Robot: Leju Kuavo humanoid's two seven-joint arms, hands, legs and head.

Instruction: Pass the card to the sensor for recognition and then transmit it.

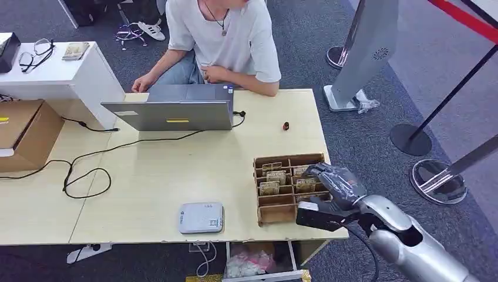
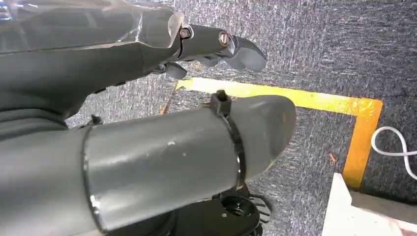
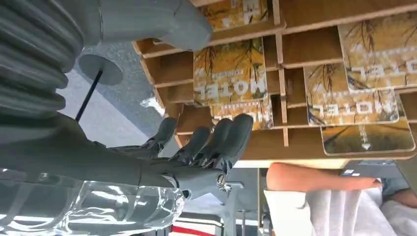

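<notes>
A wooden card box point(image 1: 288, 157) with several slots stands at the table's front right and holds several yellow "HOTEL" cards point(image 1: 276, 176). My right hand point(image 1: 335, 182) hovers over the box's right side. In the right wrist view this hand point(image 3: 162, 162) has its thumb point(image 3: 162, 19) and dark fingers point(image 3: 231, 137) apart above the cards, with nothing gripped. The grey-white sensor pad point(image 1: 201, 217) lies near the front edge, left of the box. My left hand point(image 2: 98, 64) hangs over the carpet, fingers extended and holding nothing.
A person point(image 1: 226, 35) sits behind the table at an open laptop point(image 1: 176, 111). A black cable point(image 1: 88, 170) loops across the left of the table, beside a cardboard box point(image 1: 26, 132). Barrier stands point(image 1: 437, 182) rise on the right.
</notes>
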